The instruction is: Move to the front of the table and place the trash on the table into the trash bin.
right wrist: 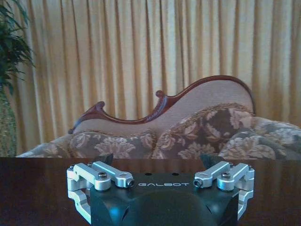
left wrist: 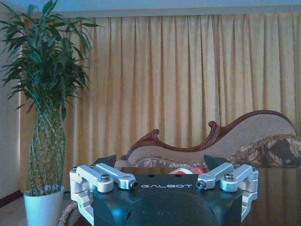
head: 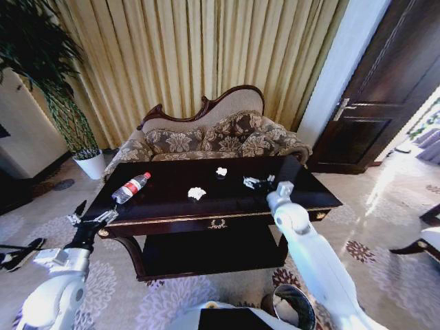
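Dark glossy surface: your left claw, spread wide, sits nearest the bottle, lying diagonally just beyond it.

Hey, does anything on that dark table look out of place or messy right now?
Yes. A plastic bottle lies on its side near the table's left end, and two crumpled white paper wads sit mid-table: litter on an otherwise tidy surface. Nothing looks spilled or broken. The right gripper hovers over the table, fingers open.
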Robot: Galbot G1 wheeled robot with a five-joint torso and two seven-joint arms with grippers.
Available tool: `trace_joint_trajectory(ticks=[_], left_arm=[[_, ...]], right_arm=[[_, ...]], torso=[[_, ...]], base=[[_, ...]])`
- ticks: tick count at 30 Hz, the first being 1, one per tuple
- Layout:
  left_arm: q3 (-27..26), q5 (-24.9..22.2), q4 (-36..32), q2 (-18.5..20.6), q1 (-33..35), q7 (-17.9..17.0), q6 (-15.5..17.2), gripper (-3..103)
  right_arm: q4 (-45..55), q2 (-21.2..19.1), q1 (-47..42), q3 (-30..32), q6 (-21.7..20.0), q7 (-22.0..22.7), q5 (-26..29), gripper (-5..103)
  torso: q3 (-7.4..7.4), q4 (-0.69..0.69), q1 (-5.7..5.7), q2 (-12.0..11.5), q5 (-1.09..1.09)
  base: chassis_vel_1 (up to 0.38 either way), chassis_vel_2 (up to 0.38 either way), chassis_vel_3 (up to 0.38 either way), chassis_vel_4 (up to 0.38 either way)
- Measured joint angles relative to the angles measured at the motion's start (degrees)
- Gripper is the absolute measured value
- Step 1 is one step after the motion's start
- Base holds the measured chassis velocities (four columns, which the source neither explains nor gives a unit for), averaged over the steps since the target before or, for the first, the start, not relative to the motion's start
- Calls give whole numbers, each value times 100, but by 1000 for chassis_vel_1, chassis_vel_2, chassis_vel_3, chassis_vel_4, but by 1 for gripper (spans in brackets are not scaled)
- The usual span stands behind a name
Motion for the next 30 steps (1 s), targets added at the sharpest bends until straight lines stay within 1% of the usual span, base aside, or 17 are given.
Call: trace_joint_trajectory(ticks=[2,3,4,6,7,8,10,13,15,19,23,30], left_arm=[[-2,66,-2,-69,44,-1,-15,100],[-2,66,-2,-69,44,-1,-15,100],[-33,82,-20,-93,71,-1,-15,100],[-43,86,-35,-104,73,-1,-15,100],[-80,108,-97,-148,74,-8,1,100],[-80,108,-97,-148,74,-8,1,100],[-117,120,-182,-198,67,-62,77,100],[-141,131,-213,-220,78,-76,91,100],[-203,135,-257,-244,123,-82,95,100],[-251,135,-293,-277,180,-82,90,100],[-268,136,-378,-382,266,-79,66,100],[-251,136,-441,-415,294,-69,53,100]], right_arm=[[-293,-20,303,-328,0,0,66,100],[-293,-20,303,-328,0,0,66,100],[-477,-11,501,-556,-2,1,105,100],[-542,-3,578,-644,-10,0,126,100],[-715,26,795,-909,-66,0,165,100],[-715,26,795,-909,-66,0,165,100],[-903,98,1102,-1250,-216,0,206,100],[-1009,169,1262,-1414,-291,0,207,100],[-1171,310,1471,-1643,-333,0,199,100],[-1333,412,1660,-1772,-366,-1,186,100],[-1744,495,2001,-1897,-410,-1,189,100],[-2271,386,2366,-1982,-503,0,275,100]], torso=[[-1,-3,-1,1,0],[-1,-3,-1,1,0],[0,-3,-1,1,0],[0,-2,-1,1,0],[0,0,0,0,0],[0,0,0,0,0],[0,0,0,0,-1],[0,0,-1,1,-2],[0,-1,0,1,0],[0,0,0,0,0],[0,0,0,1,-1],[0,-4,-1,1,0]], base=[[0,0,0,0],[0,0,0,0],[0,0,0,0],[0,0,0,0],[0,0,0,0],[0,0,0,0],[0,0,0,0],[0,0,0,0],[0,0,0,0],[0,0,0,0],[0,0,0,0],[0,0,0,0]])
